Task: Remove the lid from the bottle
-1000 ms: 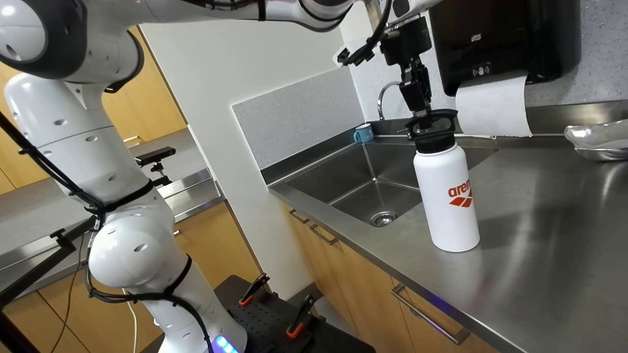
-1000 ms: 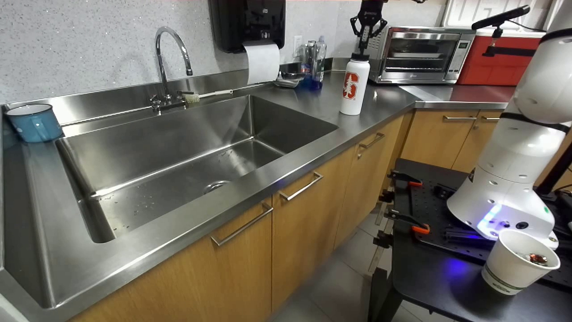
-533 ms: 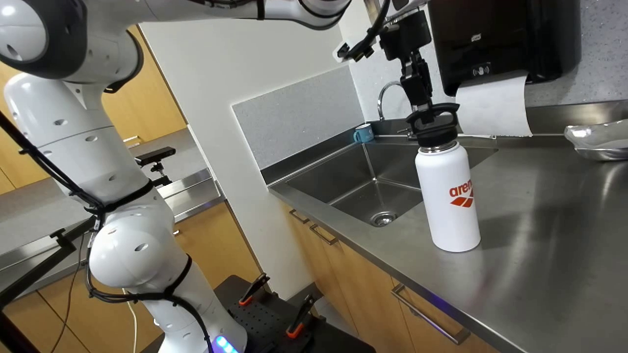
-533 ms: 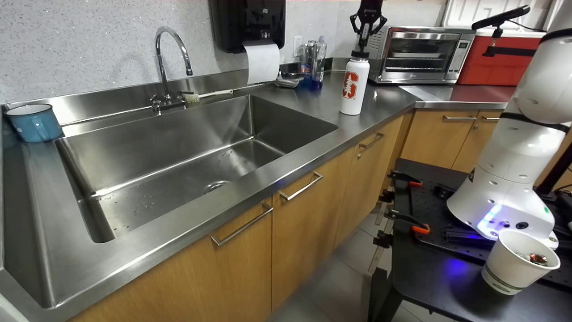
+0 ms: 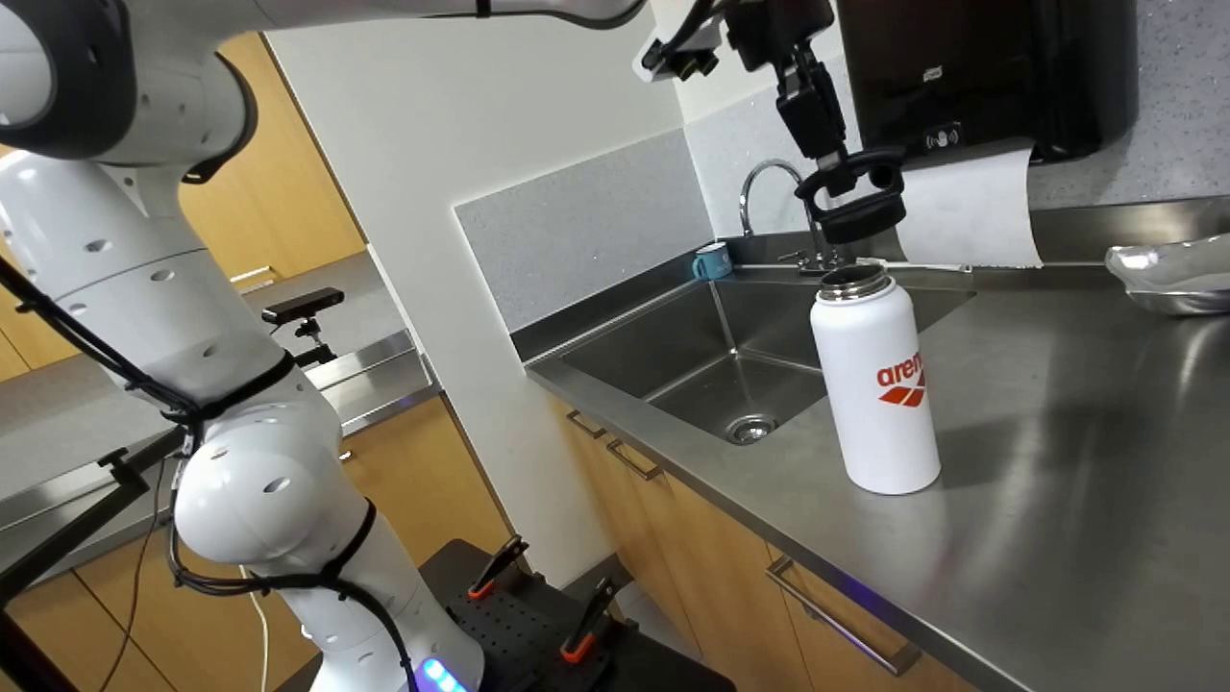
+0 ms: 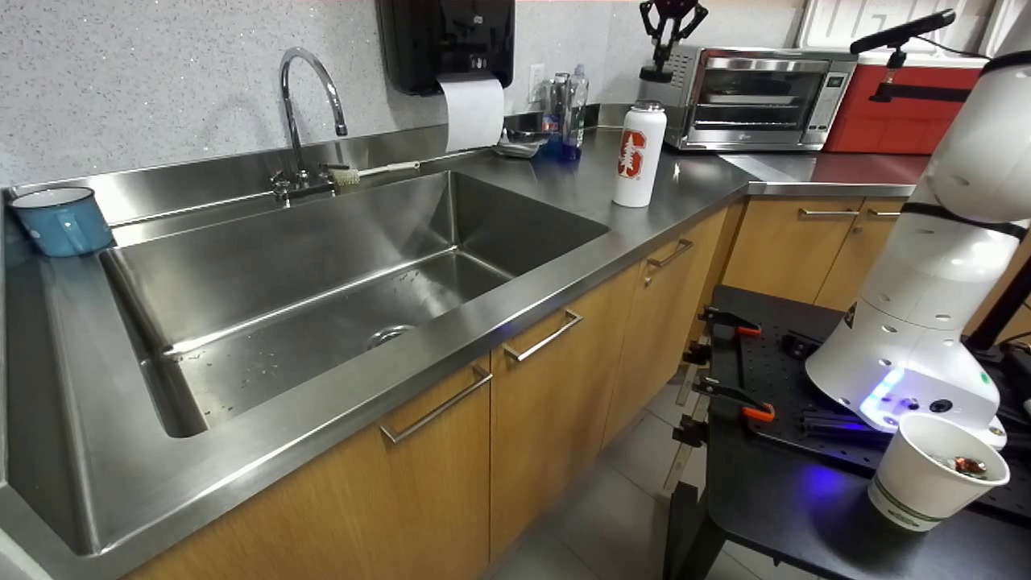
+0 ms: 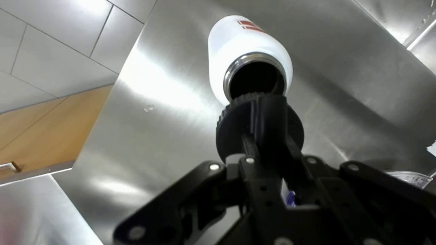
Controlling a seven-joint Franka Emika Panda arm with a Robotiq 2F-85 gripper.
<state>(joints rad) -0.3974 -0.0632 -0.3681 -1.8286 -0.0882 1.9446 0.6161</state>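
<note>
The white bottle [image 5: 870, 384] stands upright on the steel counter, and its bare metal neck is open. It also shows in an exterior view [image 6: 639, 165] and below the gripper in the wrist view [image 7: 235, 44]. The black lid [image 5: 868, 217] hangs tilted above the bottle's mouth, apart from it. It also shows in an exterior view [image 6: 655, 75] and in the wrist view [image 7: 231, 132]. My gripper [image 5: 839, 175] is shut on the lid's loop handle. In the wrist view the gripper [image 7: 267, 141] has a finger on each side of the handle.
The sink [image 6: 515, 302] lies beside the bottle. A black dispenser [image 5: 990, 77] with hanging paper [image 5: 966, 207] is on the wall behind. A metal dish [image 5: 1177, 279], clear bottles [image 6: 574, 113] and a toaster oven [image 6: 761, 97] stand on the counter. A blue mug [image 6: 63, 221] is at the sink's corner.
The lid has risen from the bottle's neck in my gripper and now hangs clear above it, tilted. The bottle stays on the counter.
</note>
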